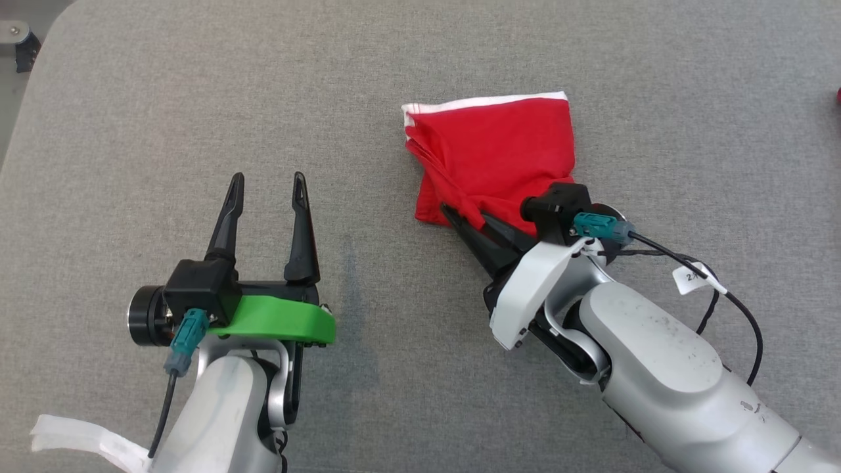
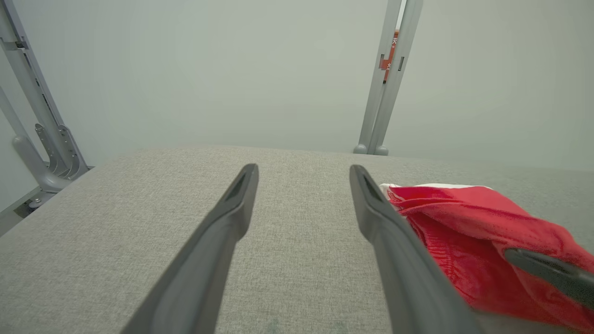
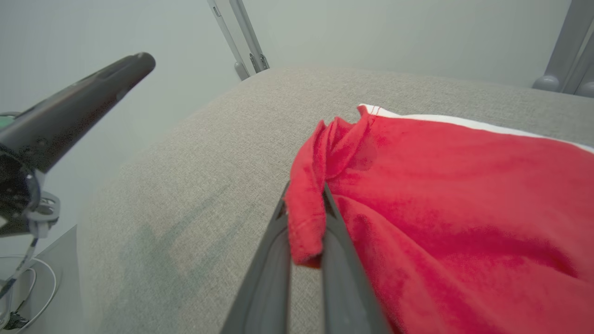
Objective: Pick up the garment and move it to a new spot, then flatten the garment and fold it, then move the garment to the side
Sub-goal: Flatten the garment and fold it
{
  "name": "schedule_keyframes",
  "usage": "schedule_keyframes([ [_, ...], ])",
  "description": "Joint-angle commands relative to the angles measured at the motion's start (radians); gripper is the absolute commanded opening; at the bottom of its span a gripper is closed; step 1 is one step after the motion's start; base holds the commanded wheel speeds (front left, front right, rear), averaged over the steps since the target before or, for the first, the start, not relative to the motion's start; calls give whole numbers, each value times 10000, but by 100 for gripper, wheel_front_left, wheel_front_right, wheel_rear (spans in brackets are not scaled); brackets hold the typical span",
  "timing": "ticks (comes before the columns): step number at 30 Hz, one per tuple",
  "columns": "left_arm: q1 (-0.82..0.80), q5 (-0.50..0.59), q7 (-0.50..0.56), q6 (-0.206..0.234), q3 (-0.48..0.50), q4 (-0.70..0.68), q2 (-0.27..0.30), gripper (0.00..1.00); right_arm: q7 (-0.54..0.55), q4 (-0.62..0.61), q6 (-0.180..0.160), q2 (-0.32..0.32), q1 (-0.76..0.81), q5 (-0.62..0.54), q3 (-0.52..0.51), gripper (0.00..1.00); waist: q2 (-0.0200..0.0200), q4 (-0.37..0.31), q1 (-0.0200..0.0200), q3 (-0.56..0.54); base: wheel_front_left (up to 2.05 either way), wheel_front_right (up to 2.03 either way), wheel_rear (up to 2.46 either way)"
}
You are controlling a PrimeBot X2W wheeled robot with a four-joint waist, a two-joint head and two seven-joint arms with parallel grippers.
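The garment (image 1: 499, 154) is red with a white band along its far edge, folded into a rough square on the grey padded table (image 1: 197, 98). My right gripper (image 1: 460, 220) is shut on the garment's near left corner, a red fold pinched between its fingers (image 3: 304, 218). The garment fills the right side of the right wrist view (image 3: 464, 208). My left gripper (image 1: 268, 184) hovers open over bare table to the left of the garment, nothing between its fingers. In the left wrist view the left gripper (image 2: 301, 171) points past the garment (image 2: 464, 232) lying to its right.
The table's rounded left corner (image 1: 46, 52) and edge lie at the far left. Grey metal frame posts (image 2: 387, 79) stand behind the table. A white strip (image 1: 79, 440) lies by the left arm at the bottom left. A small red thing (image 1: 838, 95) shows at the right edge.
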Motion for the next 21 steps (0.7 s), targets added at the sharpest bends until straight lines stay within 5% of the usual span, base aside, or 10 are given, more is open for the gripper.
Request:
schedule_keyframes([
  [1,-72,-34,-57,10,24,34,-10,100,-190,224,-12,-1,-205,73,92,0,0,79,0,88,0,0,0],
  [2,-89,-26,-67,20,21,38,-15,100,-263,367,-12,23,-242,65,157,28,0,91,0,111,0,0,0],
  [3,-106,-17,-75,36,22,47,-21,100,-424,502,-12,63,-267,83,178,96,0,95,0,132,0,0,0],
  [12,-15,70,-92,118,127,77,185,100,-2134,-129,-12,-277,-226,-331,-318,100,0,-311,0,74,0,0,0],
  [21,433,119,53,308,337,30,686,100,-2241,-1602,-10,-880,1960,-1377,-4125,100,0,-1171,0,-559,0,0,0],
])
